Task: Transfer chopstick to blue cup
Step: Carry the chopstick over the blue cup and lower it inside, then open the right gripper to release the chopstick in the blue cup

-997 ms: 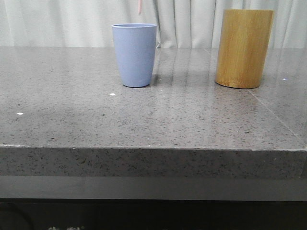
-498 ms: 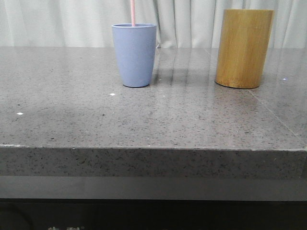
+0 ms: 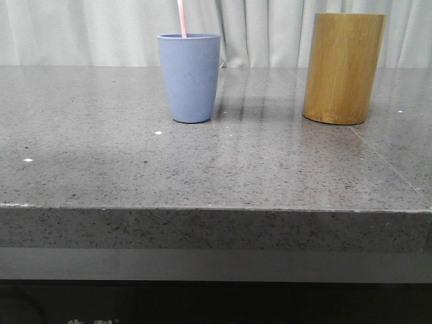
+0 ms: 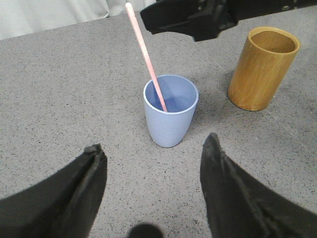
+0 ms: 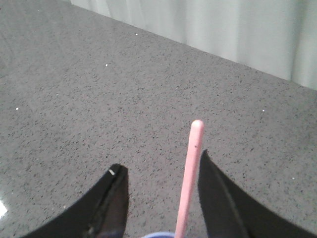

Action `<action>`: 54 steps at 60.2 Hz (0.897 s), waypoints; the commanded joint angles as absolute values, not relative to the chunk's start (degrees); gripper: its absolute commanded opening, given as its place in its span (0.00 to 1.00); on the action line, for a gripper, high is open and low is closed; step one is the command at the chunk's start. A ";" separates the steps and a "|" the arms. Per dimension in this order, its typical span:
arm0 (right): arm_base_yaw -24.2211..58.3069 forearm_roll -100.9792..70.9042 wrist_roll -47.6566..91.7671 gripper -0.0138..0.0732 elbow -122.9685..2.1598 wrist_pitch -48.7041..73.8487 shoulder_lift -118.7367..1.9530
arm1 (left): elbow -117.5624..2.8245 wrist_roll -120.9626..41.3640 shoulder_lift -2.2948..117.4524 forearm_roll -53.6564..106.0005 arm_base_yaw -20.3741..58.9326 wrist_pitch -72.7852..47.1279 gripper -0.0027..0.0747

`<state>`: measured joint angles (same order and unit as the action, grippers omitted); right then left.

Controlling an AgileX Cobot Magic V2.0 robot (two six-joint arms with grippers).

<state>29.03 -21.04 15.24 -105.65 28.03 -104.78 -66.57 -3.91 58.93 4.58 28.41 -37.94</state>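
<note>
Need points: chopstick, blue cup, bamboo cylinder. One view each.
chopstick (image 4: 146,54), left wrist view, mid-shaft above the cup rim.
blue cup (image 3: 190,84), front view, middle of its outer wall.
bamboo cylinder (image 3: 342,71), front view, middle of its outer wall.

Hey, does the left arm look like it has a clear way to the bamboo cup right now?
Probably yes. The left gripper is open and empty, and the bamboo cup stands apart from the blue cup, its top uncovered. The right gripper hovers nearby and might crowd it.
</note>
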 commanded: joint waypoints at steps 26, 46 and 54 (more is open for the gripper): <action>20.75 -12.70 11.59 0.57 -104.19 59.49 -81.20 | -68.04 -3.36 57.85 4.94 28.74 -33.39 0.58; 12.08 -12.75 11.00 0.57 -82.29 53.18 -60.55 | -68.04 -3.36 57.85 4.94 28.74 -33.39 0.58; 12.08 -12.80 11.00 0.57 -73.27 47.44 -52.25 | -68.04 -3.36 57.85 4.94 28.74 -33.39 0.58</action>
<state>12.42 -12.24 11.00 -76.15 54.92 -57.48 -66.57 -3.91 58.93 4.58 28.41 -37.94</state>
